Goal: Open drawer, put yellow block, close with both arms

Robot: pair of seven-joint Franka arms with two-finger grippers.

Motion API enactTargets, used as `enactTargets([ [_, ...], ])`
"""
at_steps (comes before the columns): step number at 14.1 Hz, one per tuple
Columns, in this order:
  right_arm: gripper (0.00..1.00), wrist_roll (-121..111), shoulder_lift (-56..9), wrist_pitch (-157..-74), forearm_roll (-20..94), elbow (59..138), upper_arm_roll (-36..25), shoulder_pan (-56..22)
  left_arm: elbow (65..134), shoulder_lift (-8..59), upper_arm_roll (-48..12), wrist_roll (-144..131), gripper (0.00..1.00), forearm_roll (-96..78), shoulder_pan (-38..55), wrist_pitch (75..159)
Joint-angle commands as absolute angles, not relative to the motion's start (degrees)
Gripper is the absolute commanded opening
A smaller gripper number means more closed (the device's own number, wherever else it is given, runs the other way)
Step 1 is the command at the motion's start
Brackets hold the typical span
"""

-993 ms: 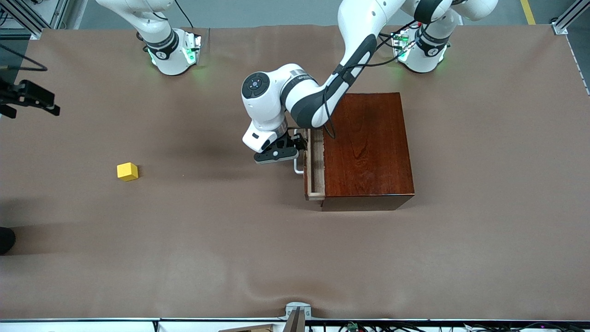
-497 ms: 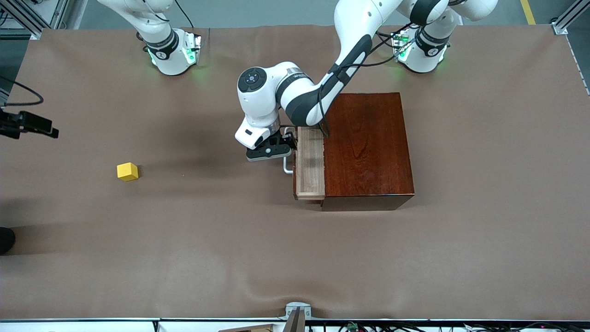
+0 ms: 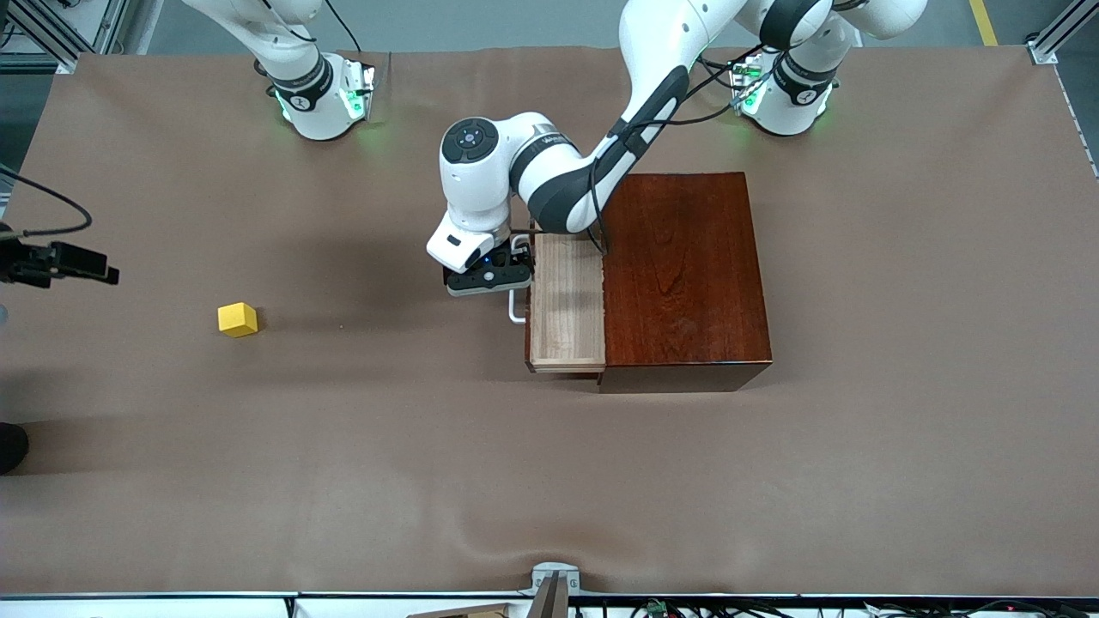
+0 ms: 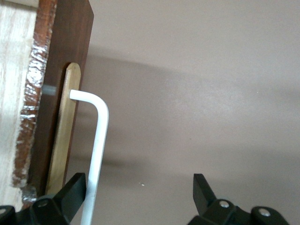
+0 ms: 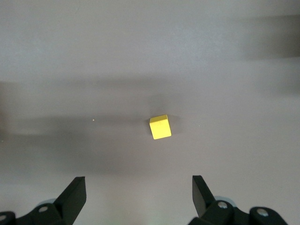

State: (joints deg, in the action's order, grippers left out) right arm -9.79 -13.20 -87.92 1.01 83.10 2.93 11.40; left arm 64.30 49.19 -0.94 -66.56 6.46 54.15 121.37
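Yellow block (image 3: 237, 319) sits alone on the table (image 3: 343, 481), well apart from the box (image 3: 687, 275), toward the right arm's end. Your right gripper (image 5: 136, 199) hangs over it, jaws wide, empty; the right arm is the nearer one. Left gripper (image 4: 140, 199), jaws spread, hooks the white handle (image 4: 96, 154). Drawer (image 3: 567, 300) now stands further out than a second ago.

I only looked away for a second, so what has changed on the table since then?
The left gripper, hooked on the white handle with open fingers, has pulled the drawer farther out of the dark wooden box, toward the right arm's end. The right gripper, open, has shifted above the yellow block. Block and box stayed put.
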Motion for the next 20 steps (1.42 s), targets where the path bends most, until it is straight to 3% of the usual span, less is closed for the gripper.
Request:
enactTargets([
  [1, 1.0, -10.5, -15.6, -88.9, 0.9, 82.5, 3.5, 11.7, 61.3, 49.9, -1.1, -67.7, 1.0, 5.5, 54.6, 120.1],
  [5, 1.0, -10.5, -17.9, -93.6, 0.9, 86.6, 3.5, 12.0, 61.3, 45.1, -1.1, -67.7, 1.0, 5.5, 54.1, 111.2],
  [8, 1.0, -10.5, -17.9, -98.7, 0.8, 91.3, 3.5, 12.2, 61.9, 36.9, 0.3, -67.4, 1.0, 6.2, 52.7, 103.1],
  [10, 1.0, -10.5, -18.4, -101.8, 0.8, 94.3, 3.5, 12.4, 63.5, 30.4, 0.4, -66.5, 1.0, 6.6, 48.7, 95.6],
  [15, 1.0, -10.6, -20.0, -113.6, 0.7, 103.0, 3.4, 13.4, 63.7, 23.0, 0.4, -55.6, 1.0, 7.9, 38.3, 83.4],
  [20, 1.0, -10.8, -23.2, -118.2, -2.7, 105.8, 3.5, 14.1, 70.0, 16.2, -0.1, -35.3, 1.0, 9.7, 27.3, 80.7],
])
